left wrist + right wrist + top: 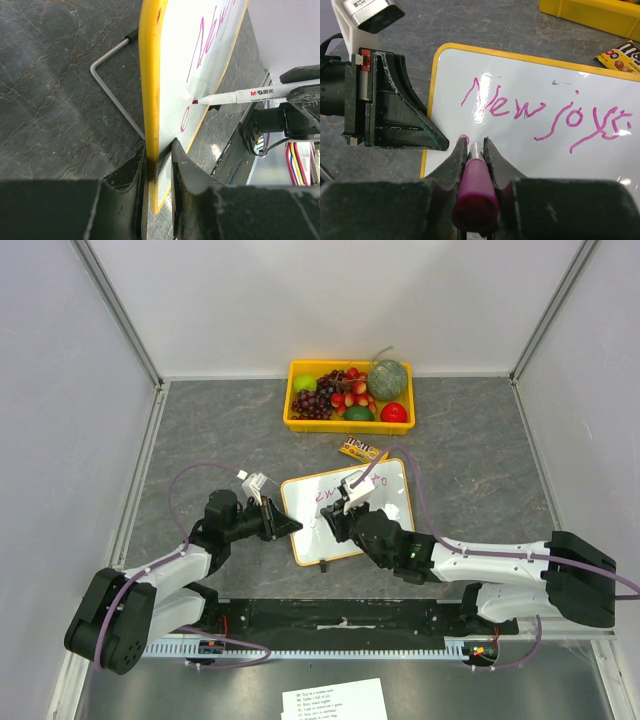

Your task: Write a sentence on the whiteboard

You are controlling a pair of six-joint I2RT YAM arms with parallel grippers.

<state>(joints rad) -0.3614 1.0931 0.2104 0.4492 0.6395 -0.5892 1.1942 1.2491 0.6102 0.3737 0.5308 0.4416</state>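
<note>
Watching from the near edge: whiteboard point(385, 505) sits mid-desk, a bit nearer the near edge than the far one, skewed so its left side points toward the left arm.

Left gripper point(292, 526) is clamped on the board's left edge. The left wrist view shows both fingers point(187, 172) pinching the orange-yellow frame, one on each face. A bent wire stand point(107, 75) sticks out from the board's back side, over the desk surface.

Right gripper point(474, 145) is closed around a marker point(250, 94), white barrel, pink-purple end facing the right wrist camera. The tip touches the board's white face near the left edge, under the first line of writing.

The sentence point(540, 112) so far: one line of pink-purple cursive across the upper part of the board, reads roughly "New joys", last strokes unclear. A small loop sits below it at the left, right by the marker tip.

Other items:
- yellow bin point(340, 426) of fruit at the middle of the far edge: grapes, melon, a green apple, red pieces
- candy packet point(362, 450) between bin and board, just off the board's far edge
- paper sheet point(335, 700) with printed lines in front of the arm bases, past the near edge
</note>
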